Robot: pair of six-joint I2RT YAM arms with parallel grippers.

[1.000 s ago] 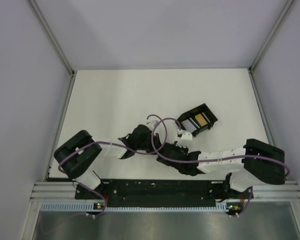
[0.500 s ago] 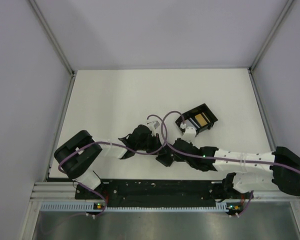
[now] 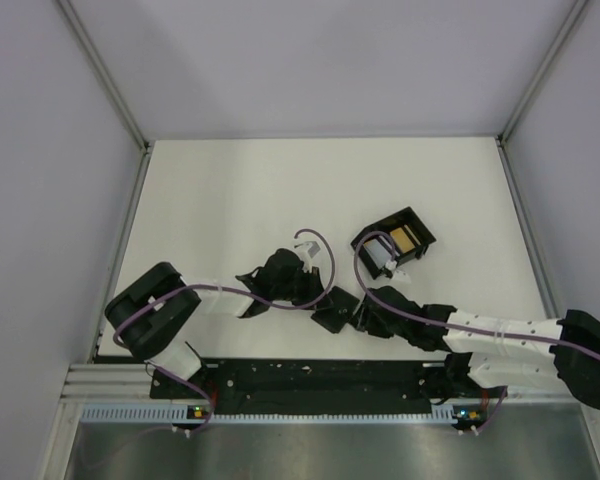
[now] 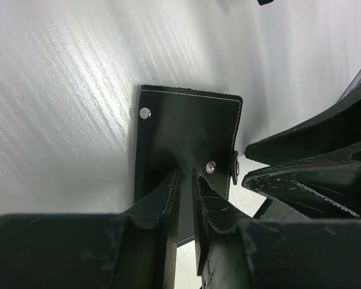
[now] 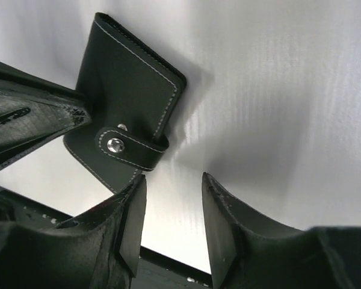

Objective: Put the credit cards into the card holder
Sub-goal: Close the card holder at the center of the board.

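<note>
Jaws: L gripper narrow gap, R gripper wider, both empty. We note holder, strap unsnapped, upper left in R wrist view.

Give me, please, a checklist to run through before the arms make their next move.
1. The card holder lies between both hands: ok.
2. Its snap strap undone for loading: ok.
3. The right hand open and empty: ok.
4. The left hand clear of the holder: cannot tell; its barely parted fingers sit over it.
5. Credit cards found: cannot tell, none plainly visible.
</note>
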